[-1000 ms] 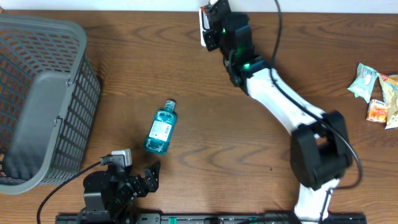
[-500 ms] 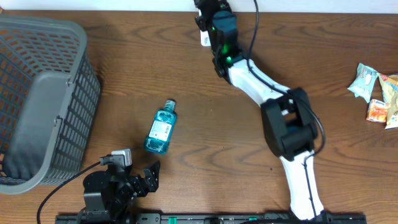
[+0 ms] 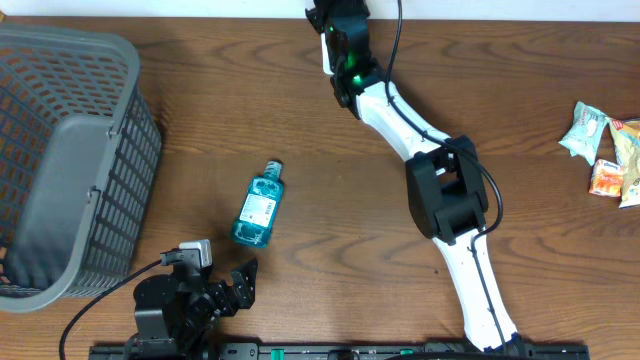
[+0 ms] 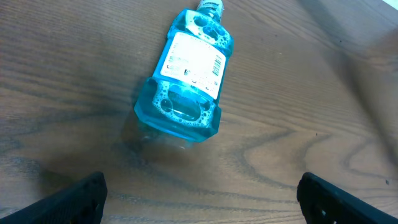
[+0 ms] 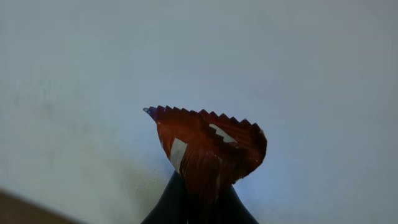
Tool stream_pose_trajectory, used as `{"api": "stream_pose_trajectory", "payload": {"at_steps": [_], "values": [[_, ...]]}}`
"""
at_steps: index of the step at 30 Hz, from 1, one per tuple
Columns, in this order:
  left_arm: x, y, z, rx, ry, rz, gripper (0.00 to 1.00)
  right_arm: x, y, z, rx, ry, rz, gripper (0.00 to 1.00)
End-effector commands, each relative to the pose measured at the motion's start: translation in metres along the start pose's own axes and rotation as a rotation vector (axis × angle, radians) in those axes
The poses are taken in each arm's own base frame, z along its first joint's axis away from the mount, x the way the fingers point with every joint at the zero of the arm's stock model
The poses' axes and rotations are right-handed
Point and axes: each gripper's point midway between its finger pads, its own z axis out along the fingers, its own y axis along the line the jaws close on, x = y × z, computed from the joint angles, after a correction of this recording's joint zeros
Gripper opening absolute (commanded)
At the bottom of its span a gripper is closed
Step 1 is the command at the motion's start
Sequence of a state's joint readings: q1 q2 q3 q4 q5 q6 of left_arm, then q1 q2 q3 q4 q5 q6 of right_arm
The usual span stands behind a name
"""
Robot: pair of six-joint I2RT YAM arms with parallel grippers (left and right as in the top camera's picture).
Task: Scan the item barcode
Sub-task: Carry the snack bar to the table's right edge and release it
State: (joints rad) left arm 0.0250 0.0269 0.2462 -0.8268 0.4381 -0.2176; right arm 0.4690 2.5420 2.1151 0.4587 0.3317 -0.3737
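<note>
My right gripper (image 3: 332,22) is stretched to the table's far edge and is shut on a red-brown packet (image 5: 208,146) with a zigzag top edge. In the right wrist view the packet stands upright against a white wall, and no barcode shows on this face. From overhead the packet is out of view; only a white sliver of another thing (image 3: 326,55) shows beside the wrist. A blue mouthwash bottle (image 3: 258,206) lies on its side at mid-left, and its white label with a barcode (image 4: 215,62) faces up. My left gripper (image 4: 201,202) rests near the front edge, open and empty, short of the bottle.
A grey mesh basket (image 3: 130,110) fills the left side. Several snack packets (image 3: 600,150) lie at the right edge. The right arm's white link (image 3: 410,125) runs diagonally across the table's middle. A white wall (image 5: 311,62) runs behind the far edge.
The right arm has swung left and stretched further back, carrying the packet toward the wall. The left arm and the bottle have not moved.
</note>
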Motion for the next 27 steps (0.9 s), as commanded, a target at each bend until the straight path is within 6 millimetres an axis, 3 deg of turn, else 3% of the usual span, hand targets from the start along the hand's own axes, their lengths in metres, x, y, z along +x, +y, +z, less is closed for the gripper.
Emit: {"api": "stream_pose_trajectory", "payload": {"at_steps": [1, 8, 14, 18, 22, 24, 27], "values": [[0.0, 0.001, -0.001, -0.008, 0.001, -0.008, 0.98, 0.011, 0.016, 0.001, -0.017, 0.02, -0.017, 0.01], [0.0, 0.001, -0.001, -0.008, 0.001, -0.008, 0.98, 0.012, 0.024, -0.004, -0.015, 0.058, -0.023, 0.01], [0.0, 0.001, -0.001, -0.008, 0.001, -0.008, 0.98, -0.005, -0.002, -0.015, -0.013, 0.156, -0.021, 0.01], [0.0, 0.001, -0.001, -0.008, 0.001, -0.008, 0.98, -0.007, -0.043, -0.035, 0.006, 0.32, -0.082, 0.01], [0.0, 0.001, -0.001, -0.008, 0.001, -0.008, 0.98, 0.014, -0.107, -0.068, 0.132, 0.55, -0.157, 0.01], [0.0, 0.001, -0.001, -0.008, 0.001, -0.008, 0.98, 0.039, -0.137, -0.089, 0.186, 0.692, -0.205, 0.01], [0.0, 0.001, -0.001, -0.008, 0.001, -0.008, 0.98, 0.092, -0.184, -0.132, 0.317, 0.94, -0.169, 0.01]]}}
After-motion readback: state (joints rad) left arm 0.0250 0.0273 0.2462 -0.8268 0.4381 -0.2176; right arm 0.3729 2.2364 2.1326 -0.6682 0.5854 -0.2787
